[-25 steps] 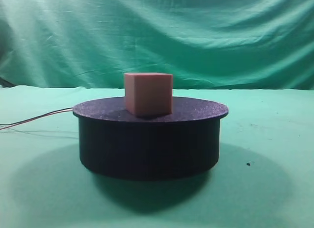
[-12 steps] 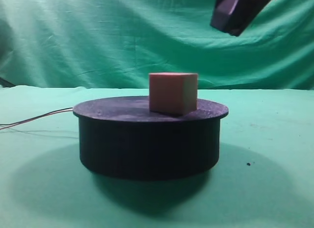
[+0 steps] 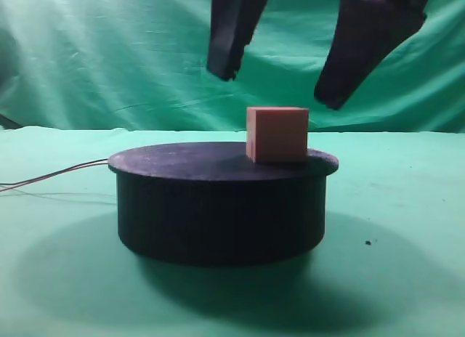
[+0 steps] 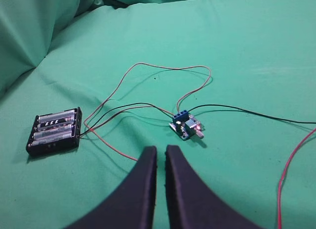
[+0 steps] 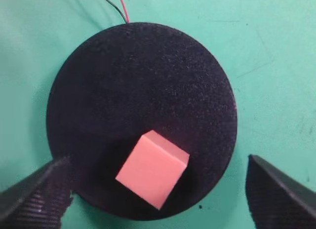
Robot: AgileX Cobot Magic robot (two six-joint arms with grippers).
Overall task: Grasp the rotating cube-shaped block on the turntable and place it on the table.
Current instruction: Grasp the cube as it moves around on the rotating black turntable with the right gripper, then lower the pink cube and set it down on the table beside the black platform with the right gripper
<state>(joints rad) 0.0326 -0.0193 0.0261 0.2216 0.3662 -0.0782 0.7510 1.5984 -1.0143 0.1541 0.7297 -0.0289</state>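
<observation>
Black and spread wide, the jaws of our right gripper (image 3: 280, 88) hang above the turntable (image 3: 218, 206) with nothing between them, one finger (image 3: 231, 32) up to the left of the cube-shaped block (image 3: 277, 134) and the other up to its right. We see the salmon block resting on the right part of the dark disc, near its rim and clear of both fingers. Our left gripper (image 4: 160, 151), its jaws nearly together and holding nothing, hovers over the green table (image 4: 256, 51) near a battery pack (image 4: 54, 131), a small circuit board (image 4: 185, 125) and thin wires (image 4: 148, 86).

Cube-shaped block (image 5: 152, 169) on turntable (image 5: 143, 86) near edge, between wide-spread fingers (image 5: 37, 194).
</observation>
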